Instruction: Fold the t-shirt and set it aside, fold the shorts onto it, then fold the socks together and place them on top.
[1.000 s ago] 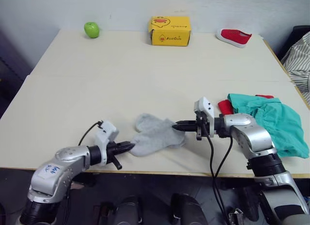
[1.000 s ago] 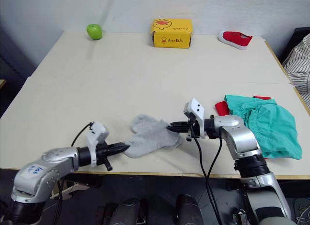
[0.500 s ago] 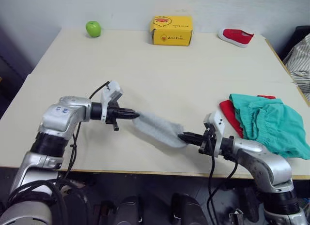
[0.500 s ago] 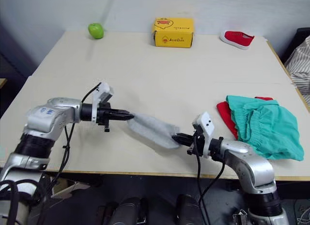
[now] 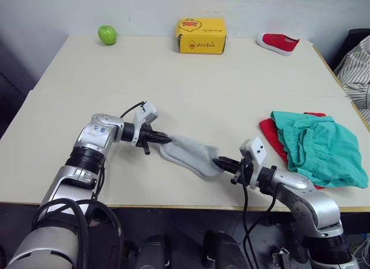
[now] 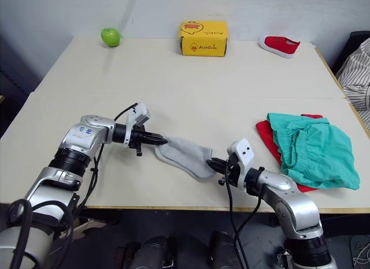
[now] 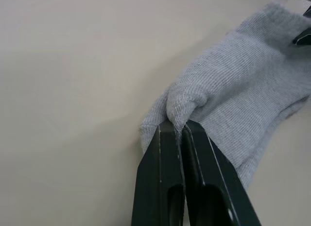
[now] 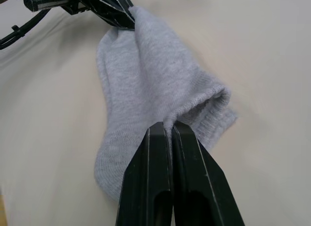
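The light grey socks lie stretched on the table near its front edge, held at both ends. My left gripper is shut on their left end, seen close up in the left wrist view. My right gripper is shut on their right end, where the cuff bunches between the fingers. At the right, the teal-green shorts lie folded on top of the red t-shirt, of which a strip shows along the left side.
At the table's far edge sit a green apple, a yellow box and a small red shoe. Striped cloth hangs beyond the table's right edge. The table is bare between the socks and the far objects.
Both grippers kept hold of the socks. A second ago the socks lay wide near the front edge; the left gripper has lifted its end back and inward, and the right has swung to the front.
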Action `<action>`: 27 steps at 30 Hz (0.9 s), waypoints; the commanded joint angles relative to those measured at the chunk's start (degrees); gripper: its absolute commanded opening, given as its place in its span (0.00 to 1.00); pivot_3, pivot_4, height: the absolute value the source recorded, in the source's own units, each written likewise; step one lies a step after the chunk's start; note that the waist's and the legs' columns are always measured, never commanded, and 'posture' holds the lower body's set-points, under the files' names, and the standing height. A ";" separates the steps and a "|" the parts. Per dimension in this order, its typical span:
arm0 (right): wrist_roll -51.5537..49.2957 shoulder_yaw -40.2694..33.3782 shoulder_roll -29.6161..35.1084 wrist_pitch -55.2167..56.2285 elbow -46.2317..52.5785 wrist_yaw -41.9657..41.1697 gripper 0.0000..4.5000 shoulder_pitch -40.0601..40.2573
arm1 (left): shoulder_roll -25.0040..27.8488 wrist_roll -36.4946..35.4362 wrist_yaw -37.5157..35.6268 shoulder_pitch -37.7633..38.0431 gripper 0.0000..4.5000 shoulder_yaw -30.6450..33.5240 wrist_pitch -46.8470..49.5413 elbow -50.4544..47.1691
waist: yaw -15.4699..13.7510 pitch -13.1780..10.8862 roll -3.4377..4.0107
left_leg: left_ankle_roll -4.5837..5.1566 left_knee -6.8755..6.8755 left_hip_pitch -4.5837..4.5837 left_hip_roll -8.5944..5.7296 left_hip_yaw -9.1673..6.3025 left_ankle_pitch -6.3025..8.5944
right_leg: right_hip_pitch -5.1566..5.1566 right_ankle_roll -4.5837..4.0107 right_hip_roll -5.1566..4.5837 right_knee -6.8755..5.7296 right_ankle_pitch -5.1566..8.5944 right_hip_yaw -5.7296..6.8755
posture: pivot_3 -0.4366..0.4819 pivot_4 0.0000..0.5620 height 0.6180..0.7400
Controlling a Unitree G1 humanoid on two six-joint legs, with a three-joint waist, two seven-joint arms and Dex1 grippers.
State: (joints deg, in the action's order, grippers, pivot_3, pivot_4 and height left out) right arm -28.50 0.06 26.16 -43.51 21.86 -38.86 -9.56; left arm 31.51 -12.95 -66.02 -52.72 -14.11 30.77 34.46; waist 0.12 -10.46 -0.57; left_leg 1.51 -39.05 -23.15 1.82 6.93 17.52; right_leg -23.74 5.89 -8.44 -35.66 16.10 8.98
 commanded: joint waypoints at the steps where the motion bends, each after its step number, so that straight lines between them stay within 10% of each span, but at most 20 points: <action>1: -1.13 0.72 1.24 0.48 0.53 -1.85 0.10 1.10 | -0.26 -0.11 0.14 -0.71 0.30 2.35 -0.03 -1.96 | -0.01 0.00 0.00 | 0.00 0.00 0.00 0.01 -0.01 0.00 | 0.00 0.00 -0.01 0.00 0.00 0.00 | 0.48 0.27 1.00; 6: 3.04 -1.45 1.89 8.26 -0.84 -0.15 0.46 0.81 | -0.60 -2.63 0.76 0.92 0.65 8.41 -5.71 -2.88 | -0.01 0.00 0.00 | 0.03 -0.02 0.00 0.02 0.00 0.00 | 0.00 0.01 -0.04 -0.01 0.00 0.00 | 0.48 0.27 1.00; 8: 1.00 -3.85 3.28 10.25 -0.05 -2.90 0.46 0.47 | 0.29 -4.63 -1.00 2.17 0.65 11.50 -7.77 -4.50 | 0.01 0.00 0.00 | 0.03 -0.02 0.00 0.05 0.00 0.00 | 0.00 0.01 -0.06 -0.02 0.00 -0.01 | 0.48 0.27 1.00; 18: 7.92 8.25 -2.79 16.81 -3.81 -1.29 0.00 -7.49 | -6.84 -2.95 0.62 9.05 0.01 8.62 -12.78 -13.83 | -0.09 0.00 0.00 | 0.05 -0.07 0.08 0.02 -0.05 -0.04 | 0.09 0.01 -0.08 -0.11 -0.01 0.01 | 0.48 0.27 1.00; 27: 20.12 14.40 -6.19 31.74 -15.50 3.37 0.00 -1.59 | -10.36 3.85 12.64 15.03 0.01 6.81 -15.32 -9.67 | 0.03 0.03 -0.04 | 0.07 -0.07 0.04 -0.03 -0.03 -0.04 | 0.08 0.04 -0.10 -0.09 -0.02 0.00 | 0.48 0.27 1.00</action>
State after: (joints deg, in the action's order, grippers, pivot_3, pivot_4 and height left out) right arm -9.29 15.33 19.36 -13.17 7.44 -35.73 -12.66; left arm 20.66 -9.55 -54.84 -38.52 -8.35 14.57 25.47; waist 0.15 -10.43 -0.61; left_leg 1.59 -39.12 -23.06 1.82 6.89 17.47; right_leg -23.62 5.93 -8.53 -35.75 16.08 8.99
